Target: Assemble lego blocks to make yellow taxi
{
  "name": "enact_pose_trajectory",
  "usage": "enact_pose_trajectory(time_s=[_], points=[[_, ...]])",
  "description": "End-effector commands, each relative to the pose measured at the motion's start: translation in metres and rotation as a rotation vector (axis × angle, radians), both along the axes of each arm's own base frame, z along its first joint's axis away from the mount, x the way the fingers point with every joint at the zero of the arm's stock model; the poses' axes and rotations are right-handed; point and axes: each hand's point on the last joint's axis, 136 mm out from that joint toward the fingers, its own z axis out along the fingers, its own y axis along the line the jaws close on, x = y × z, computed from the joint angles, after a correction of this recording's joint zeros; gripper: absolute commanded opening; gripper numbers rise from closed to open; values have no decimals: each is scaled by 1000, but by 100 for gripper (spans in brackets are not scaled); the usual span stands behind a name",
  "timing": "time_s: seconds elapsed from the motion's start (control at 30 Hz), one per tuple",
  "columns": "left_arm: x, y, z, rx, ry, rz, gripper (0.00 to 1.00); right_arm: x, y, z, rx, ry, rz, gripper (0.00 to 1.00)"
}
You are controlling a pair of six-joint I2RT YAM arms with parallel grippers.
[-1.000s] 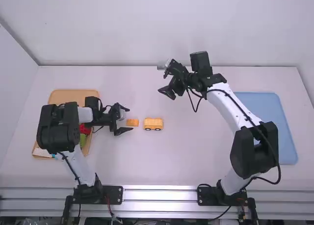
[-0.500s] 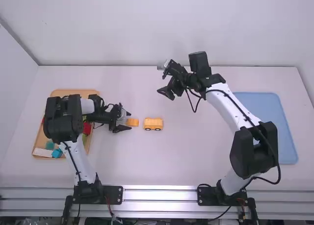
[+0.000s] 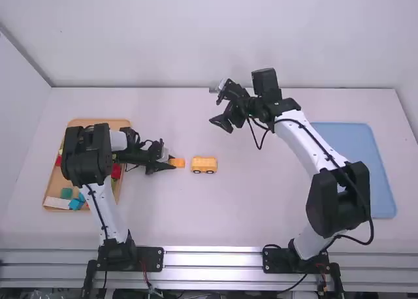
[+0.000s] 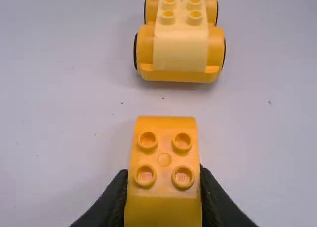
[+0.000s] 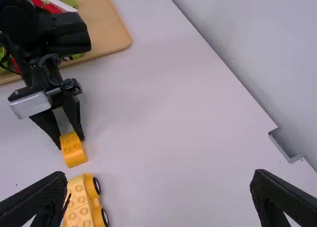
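- Fingers of the left gripper (image 3: 172,162) stood wide apart in the high view a second ago; now they have drawn in on the curved four-stud brick (image 3: 178,162), which lies between the wooden parts tray (image 3: 98,123) and the wheeled car base (image 3: 204,163). For the taxi, I'd call this the turn from lining up to taking hold of the next part; lifting it and pressing it onto the base likely come next.
- In that same view the brick's long axis runs left to right, one sloping end towards the car base, close to in line with the base's own length. The right arm has kept almost still, its gripper (image 3: 217,111) beyond the base.
- In the left wrist view, a finger sits against either side of the brick, so it looks clamped across its width. Its studs face up and its length points away from the gripper to the near end of the base, with a gap between.
- In the right wrist view, that arm's own fingers are well apart with nothing between them; farther off, the left fingers pinch the end of the brick away from the base.
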Motion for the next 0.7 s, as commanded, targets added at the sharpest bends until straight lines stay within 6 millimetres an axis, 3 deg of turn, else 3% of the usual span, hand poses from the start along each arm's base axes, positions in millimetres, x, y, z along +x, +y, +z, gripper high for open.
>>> enact_pose_trajectory(time_s=[0.0,0.13,0.2,0.33,0.37,0.47,0.67], points=[[2,-4,14,-38,-21,-6,19,2,-9,4,5,-4,-15,98],[0,-8,46,-68,-58,-24,16,-2,-24,-3,-27,16,-9,99],[-3,-8,72,-62,-96,-47,12,-24,-34,-15,-62,5,129,99],[-3,-10,100,-53,-128,-40,13,-54,-37,-38,1,-20,293,99],[-3,-10,100,-53,-128,-40,13,-54,-37,-38,1,-20,293,99],[0,-17,119,-50,-105,-5,12,-64,-38,-70,117,-35,292,99],[2,-34,121,4,-92,-21,11,-98,-25,-110,229,-96,304,99]])
